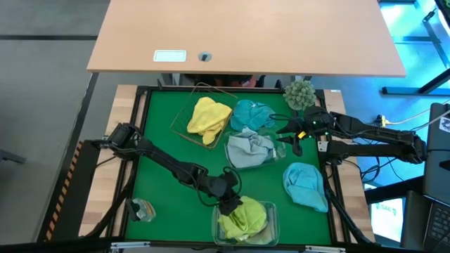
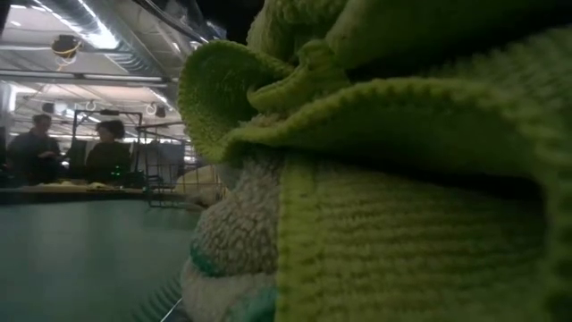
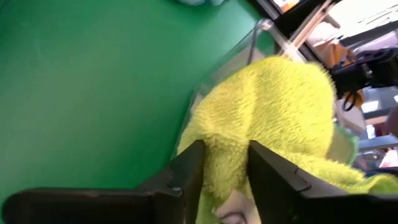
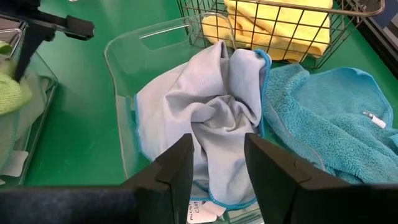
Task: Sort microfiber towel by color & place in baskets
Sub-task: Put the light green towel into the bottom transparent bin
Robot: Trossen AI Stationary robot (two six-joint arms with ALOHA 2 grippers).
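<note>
Above the green bench (image 1: 162, 133), looking straight down, the left gripper (image 1: 230, 205) sits at the near clear tub (image 1: 271, 223), its fingers on the lime towel (image 1: 246, 216) heaped inside; the right gripper (image 1: 287, 133) reaches in from the far right, beside the middle clear tub (image 1: 228, 156) that holds a pale grey-blue towel (image 1: 251, 149); a yellow towel (image 1: 209, 118) lies in the wire basket (image 1: 184, 131) at the far left of the group; a teal towel (image 1: 252, 114) lies just beside it, touching the grey-blue one; a light blue towel (image 1: 306, 184) lies loose on the bench near the right edge; a fuzzy ball plant (image 1: 300, 93) stands at the far right corner.

At bench height, the lime towel (image 2: 402, 179) fills the right two thirds of the view, folded over a whitish cloth (image 2: 237, 241); two people (image 2: 71, 152) sit in the room far behind.

From the left wrist, the two dark fingers (image 3: 186, 177) stand a little apart with the lime towel (image 3: 273, 106) bunched between them, closing on it at the rim of the near clear tub (image 3: 239, 53).

From the right wrist, the fingers (image 4: 177, 171) stand apart over the pale grey-blue towel (image 4: 205, 118) in the middle clear tub (image 4: 121, 68), holding nothing; the teal towel (image 4: 323, 118) lies against that tub; the yellow towel (image 4: 280, 28) shows through the wire basket (image 4: 261, 12) beyond.
</note>
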